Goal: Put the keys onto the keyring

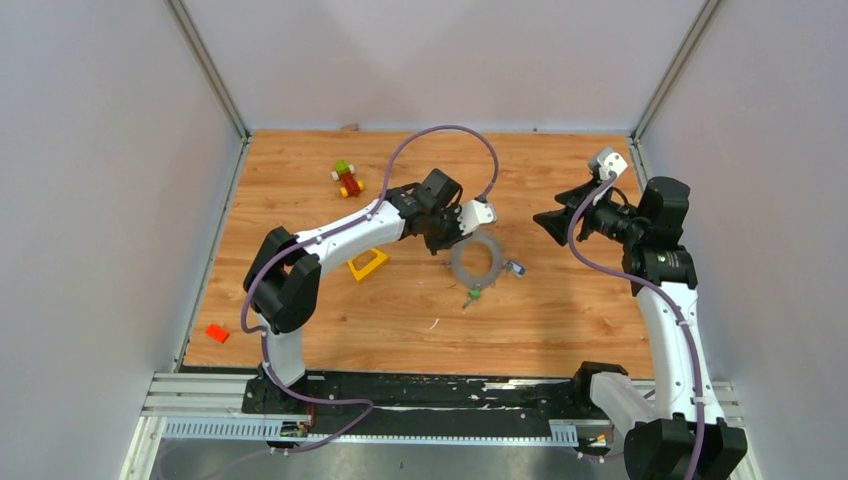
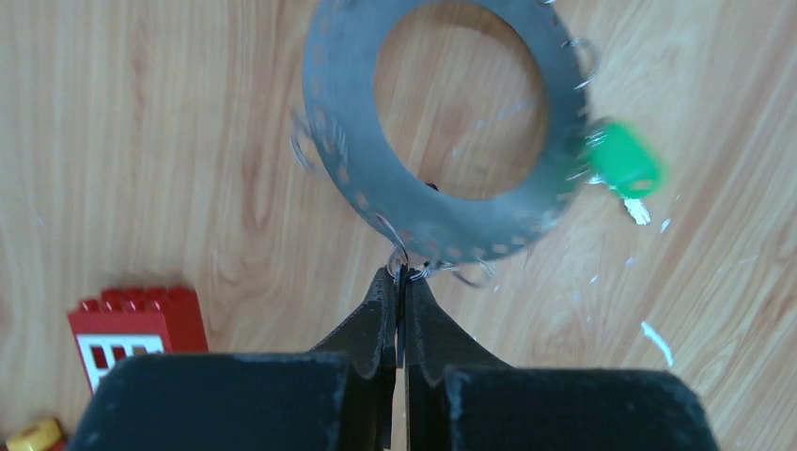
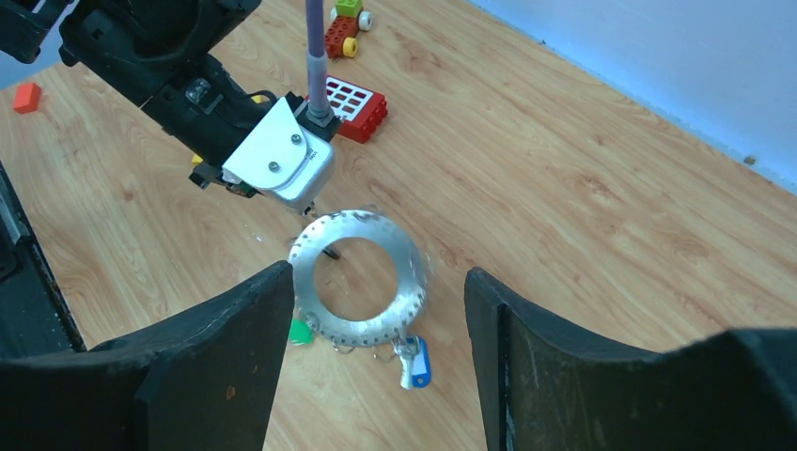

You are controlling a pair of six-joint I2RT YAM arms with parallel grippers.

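The keyring [image 1: 456, 262] is a flat grey ring with small holes round its rim, at the table's middle. My left gripper [image 1: 450, 240] is shut, its fingertips pinching a small wire loop at the keyring's [image 2: 338, 122] near rim, seen in the left wrist view [image 2: 402, 272]. A green-headed key [image 1: 473, 295] [image 2: 622, 162] and a blue-headed key [image 1: 516, 268] [image 3: 418, 362] hang from the rim. My right gripper [image 1: 548, 225] is wide open and empty, above and to the right of the keyring [image 3: 409, 282], which shows between its fingers [image 3: 376, 272]. A black-headed key shows partly, by the keyring's rim near my left gripper.
A yellow triangular block [image 1: 367, 264] lies left of the keyring, under the left arm. A red window brick [image 3: 352, 101] [image 2: 136, 329] sits near it. A small red, yellow and green toy [image 1: 347, 180] stands at the back. An orange block [image 1: 216, 333] lies at the front left.
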